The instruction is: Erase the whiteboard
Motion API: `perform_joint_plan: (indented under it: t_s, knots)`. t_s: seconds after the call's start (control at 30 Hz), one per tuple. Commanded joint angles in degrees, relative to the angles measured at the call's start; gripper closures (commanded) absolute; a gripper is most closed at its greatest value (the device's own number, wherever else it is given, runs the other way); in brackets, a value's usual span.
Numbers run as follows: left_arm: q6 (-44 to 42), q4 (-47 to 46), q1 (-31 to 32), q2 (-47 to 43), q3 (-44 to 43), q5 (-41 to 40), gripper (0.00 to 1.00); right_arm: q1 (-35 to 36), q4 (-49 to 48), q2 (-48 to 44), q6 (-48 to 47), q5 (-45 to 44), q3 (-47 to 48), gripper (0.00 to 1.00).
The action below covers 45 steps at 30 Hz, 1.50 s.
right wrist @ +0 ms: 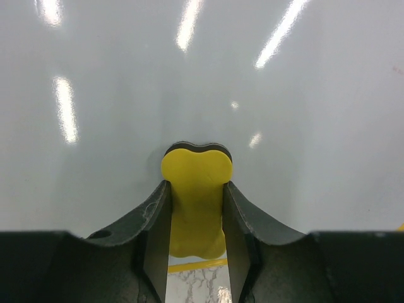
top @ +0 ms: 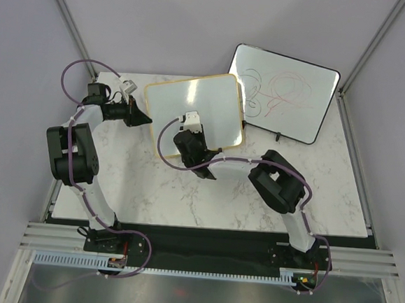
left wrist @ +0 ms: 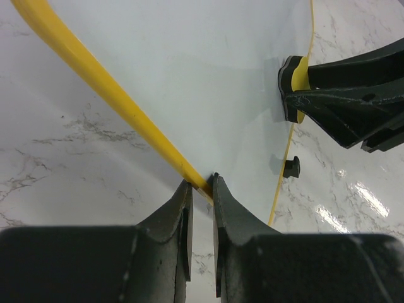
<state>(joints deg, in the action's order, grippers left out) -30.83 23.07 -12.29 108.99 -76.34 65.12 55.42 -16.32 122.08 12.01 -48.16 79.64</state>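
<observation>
While the jaws of the right gripper clamp a yellow eraser against the whiteboard, the left gripper pinches its tan frame at 9 o'clock. It sits toward 12 o'clock on the marble table, with a scribbled black-framed whiteboard at its 2 o'clock.

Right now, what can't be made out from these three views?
- Top view: eraser hidden beneath the right gripper; whiteboard surface under that arm is covered, so marks there cannot be ruled out.
- Right wrist: eraser's wiping face hidden against the board; most board edges out of frame.
- Left wrist: left gripper covers the clamped frame section; far corners cut off.
</observation>
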Motion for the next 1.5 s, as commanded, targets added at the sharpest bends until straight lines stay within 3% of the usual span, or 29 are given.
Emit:
perform_joint_plan:
  t_s: [0.0, 0.23, 0.43, 0.6, 0.73, 0.9, 1.17, 1.27, 1.47]
  knots:
    - [-4.77, -0.39, 0.25, -2.82, -0.83, 1.06, 0.98, -2.86, 0.58, -2.01, 1.7, -0.17, -2.46, 1.0]
    - [-4.85, -0.4, 0.17, -2.64, -1.01, 1.06, 0.98, -11.02, 0.68, -10.45, 4.08, -3.87, -12.91, 1.0]
    - [-4.94, -0.31, 0.17, -2.64, -1.18, 0.62, 0.98, -13.93, 0.14, -10.9, -3.03, -0.19, -6.71, 1.0]
    - [-5.12, -0.13, 0.25, -2.64, -1.01, 0.18, 0.98, -13.5, 1.63, -7.22, -3.4, 6.57, -0.19, 1.0]
    - [-5.29, 0.13, 0.25, -2.99, -1.01, -0.26, 0.98, -11.91, 3.66, -5.01, -3.66, 4.93, 4.21, 1.0]
    - [-6.35, 0.92, 0.25, -2.91, -1.01, -0.87, 0.98, -11.91, 4.36, -14.92, -0.15, 4.66, -2.98, 1.0]
    - [-6.08, 0.92, 0.17, -2.91, -1.18, -0.7, 0.98, -17.8, 35.35, -27.94, 9.95, 12.04, -10.54, 1.0]
    - [-6.35, 0.93, 0.25, -3.08, -0.92, -0.7, 0.98, -18.68, 40.81, -30.05, 14.96, 12.21, -16.69, 1.0]
    - [-6.87, 1.01, 0.17, -3.35, -0.48, -1.66, 0.98, -20.26, 41.1, -29.28, 20.68, 15.81, -25.76, 1.0]
